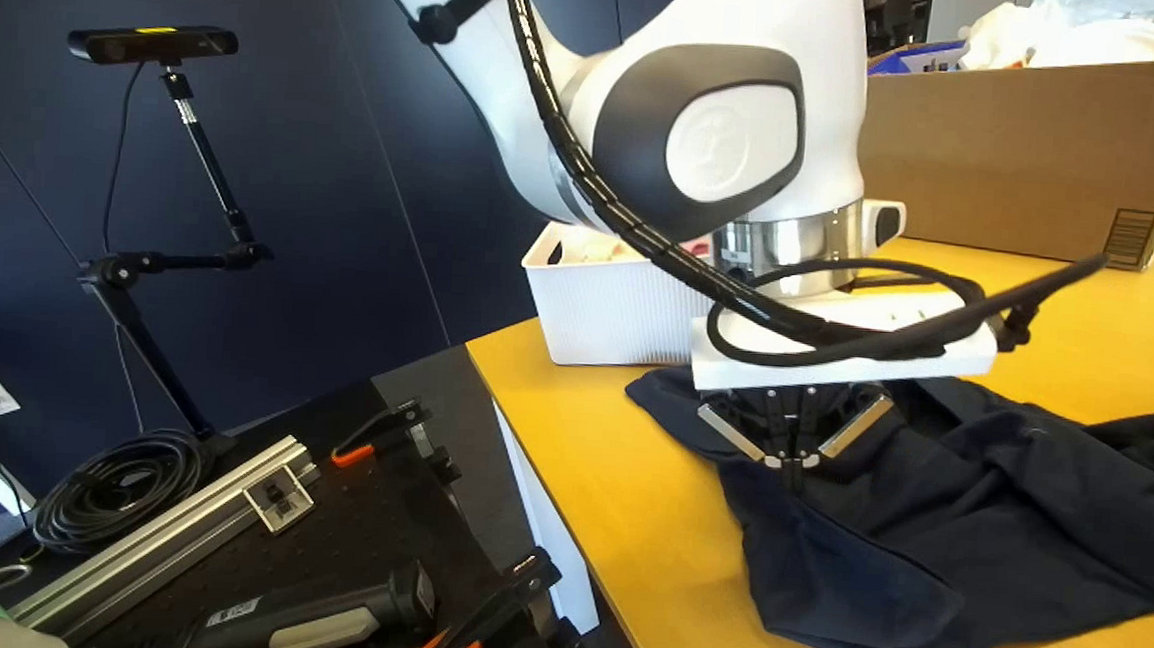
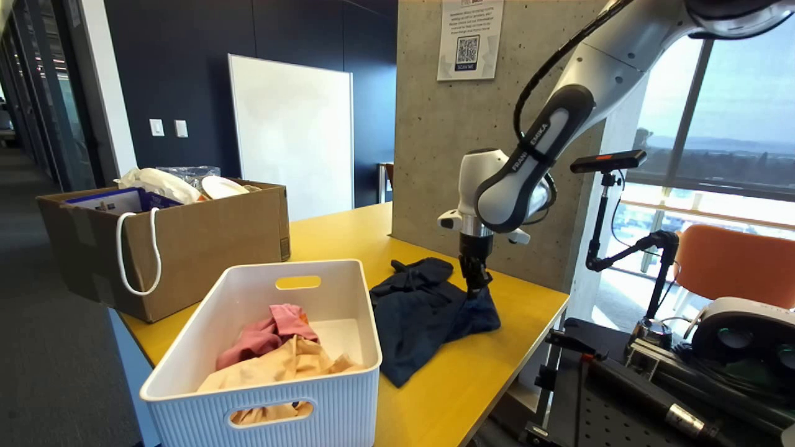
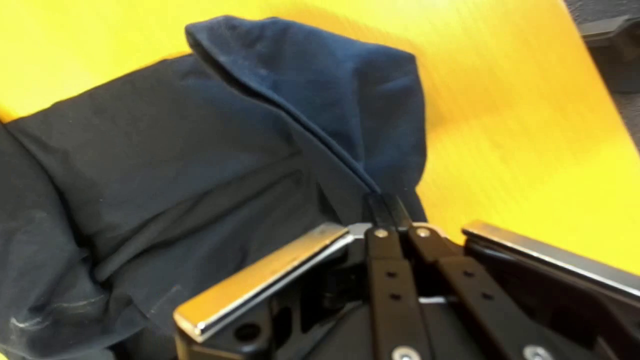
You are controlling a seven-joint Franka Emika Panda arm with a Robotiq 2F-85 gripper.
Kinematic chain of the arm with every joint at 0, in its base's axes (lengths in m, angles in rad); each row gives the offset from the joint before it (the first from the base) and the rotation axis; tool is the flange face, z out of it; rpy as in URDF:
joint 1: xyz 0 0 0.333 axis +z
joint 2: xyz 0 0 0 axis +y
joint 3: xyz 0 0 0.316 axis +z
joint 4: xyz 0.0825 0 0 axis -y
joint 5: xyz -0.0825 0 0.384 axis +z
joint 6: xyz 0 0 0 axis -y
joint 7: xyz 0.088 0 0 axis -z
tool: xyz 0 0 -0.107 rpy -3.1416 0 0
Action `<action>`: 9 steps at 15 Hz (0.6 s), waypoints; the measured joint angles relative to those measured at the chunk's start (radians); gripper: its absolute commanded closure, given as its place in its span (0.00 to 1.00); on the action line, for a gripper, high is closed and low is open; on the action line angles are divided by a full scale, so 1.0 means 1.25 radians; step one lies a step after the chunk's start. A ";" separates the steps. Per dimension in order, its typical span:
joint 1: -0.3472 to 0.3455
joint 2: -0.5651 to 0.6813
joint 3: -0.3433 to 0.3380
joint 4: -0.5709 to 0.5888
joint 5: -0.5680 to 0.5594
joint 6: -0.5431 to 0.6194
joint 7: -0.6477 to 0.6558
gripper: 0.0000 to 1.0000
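A dark navy cloth garment [image 1: 851, 591] lies crumpled on the yellow table; it also shows in an exterior view [image 2: 416, 323] and in the wrist view [image 3: 200, 135]. My gripper [image 1: 791, 469] points down over the cloth in both exterior views [image 2: 475, 290]. In the wrist view its fingertips [image 3: 385, 207] are close together on a folded edge of the cloth, which runs up between them. The fold is slightly raised and turned over near the tips. The very ends of the fingers are hidden in the dark cloth.
A white ribbed basket [image 2: 345, 413] with pink cloth [image 2: 273, 335] and tan cloth [image 2: 267, 369] stands on the table [image 1: 615, 527] near the garment. A full cardboard box [image 1: 1008, 160] stands further along. A concrete pillar [image 2: 490, 124] rises behind the arm. A black cart [image 1: 375, 522] stands beside the table edge.
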 measured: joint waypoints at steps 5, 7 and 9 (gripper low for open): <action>-0.012 -0.053 0.071 -0.009 0.116 -0.173 -0.092 1.00; -0.008 -0.058 0.086 -0.003 0.159 -0.242 -0.127 1.00; 0.004 -0.058 0.087 0.011 0.179 -0.317 -0.139 1.00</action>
